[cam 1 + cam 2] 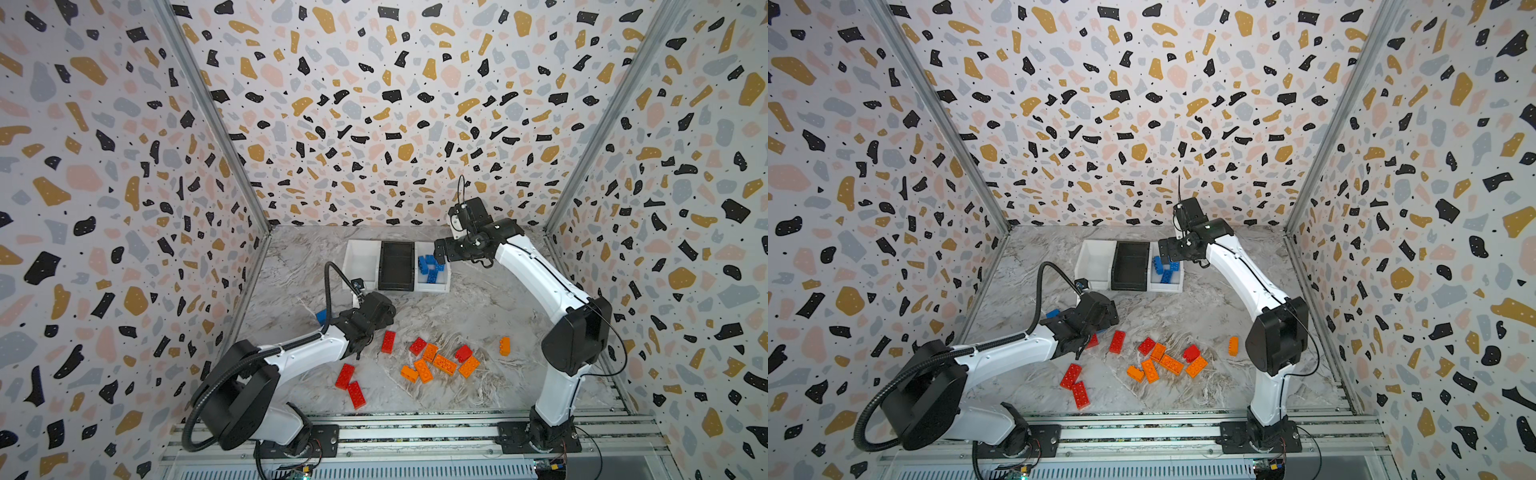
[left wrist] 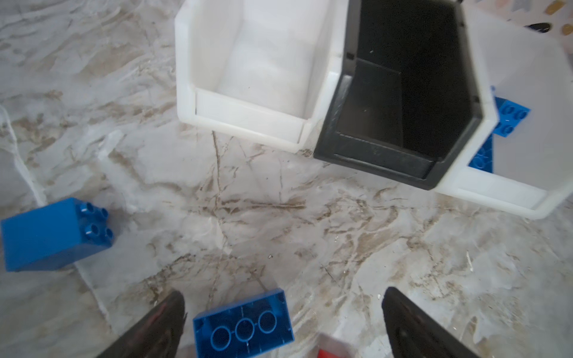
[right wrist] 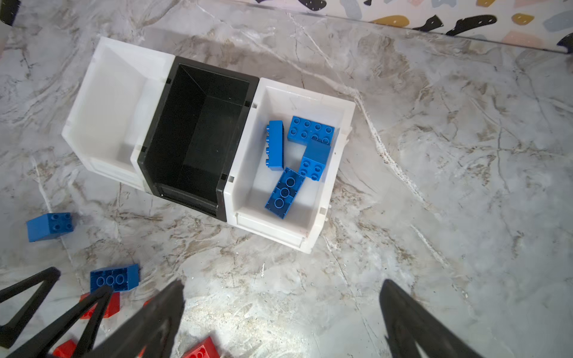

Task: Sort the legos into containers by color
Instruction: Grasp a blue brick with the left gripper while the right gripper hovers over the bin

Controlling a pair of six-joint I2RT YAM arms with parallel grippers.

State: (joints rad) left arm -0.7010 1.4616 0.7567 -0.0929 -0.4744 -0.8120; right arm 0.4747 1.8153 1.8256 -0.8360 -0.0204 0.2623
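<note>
Three containers stand in a row at the back: an empty white bin [image 1: 353,251], an empty black bin [image 1: 397,266] and a white bin [image 3: 279,235] holding several blue legos [image 3: 310,131]. My right gripper [image 1: 440,254] hovers open and empty above that blue-filled bin. My left gripper [image 2: 283,297] points down at the table, open, with an upside-down blue lego [image 2: 243,324] lying loose between its fingers. A blue cube lego [image 2: 55,234] lies to its left. Red legos [image 1: 351,384] and orange legos [image 1: 444,364] are scattered on the front of the table.
A single red lego [image 1: 388,341] lies just right of the left gripper, and a lone orange lego [image 1: 504,345] sits near the right arm's elbow. Patterned walls close in the marble table [image 1: 457,307] on three sides; a metal rail [image 1: 415,432] runs along the front.
</note>
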